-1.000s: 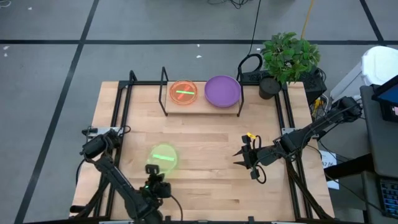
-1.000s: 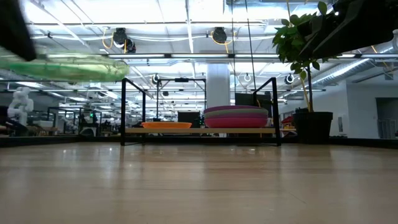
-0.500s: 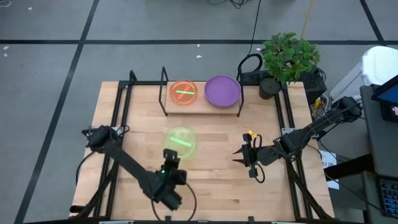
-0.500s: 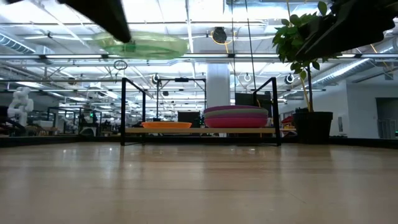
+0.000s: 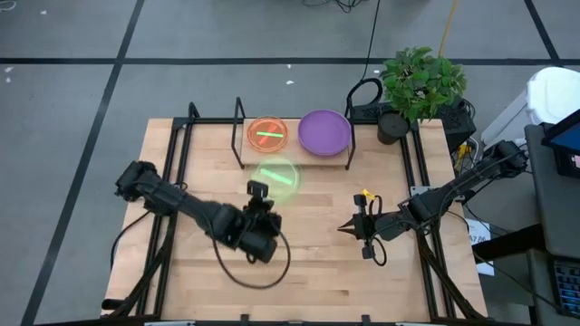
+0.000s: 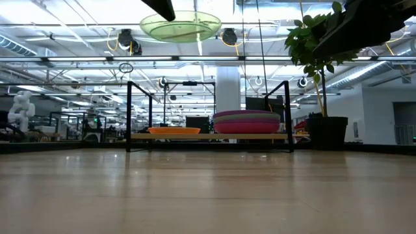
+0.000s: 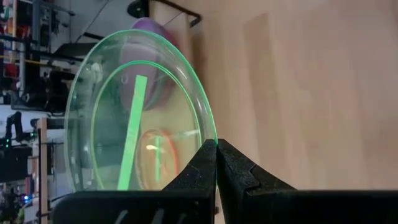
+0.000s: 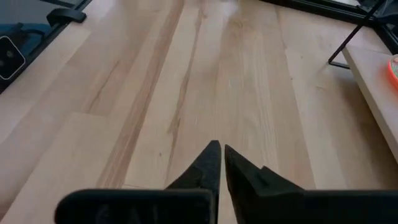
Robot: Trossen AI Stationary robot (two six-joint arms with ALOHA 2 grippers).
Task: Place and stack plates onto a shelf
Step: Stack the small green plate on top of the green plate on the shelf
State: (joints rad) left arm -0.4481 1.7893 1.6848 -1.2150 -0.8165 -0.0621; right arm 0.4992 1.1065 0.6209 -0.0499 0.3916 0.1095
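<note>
Green plate (image 5: 275, 176) airborne nr shelf (image 5: 292, 152); orange (image 5: 267, 135), purple (image 5: 323, 132) stacks shelved.

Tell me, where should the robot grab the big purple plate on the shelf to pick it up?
Probably by its rim. The purple plate lies flat on top of a stack on the shelf, so only its thin edge offers a pinch. Coming in level from the table side, facing the arms, looks best: the low view shows that edge exposed, with the black frames at the shelf's ends.

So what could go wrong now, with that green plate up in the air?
The left claw pinches the green plate only at its rim, so it might slip or tilt out. It hangs well above the shelf, so a drop could knock the orange stack. Set down off-centre, it could slide off.
</note>
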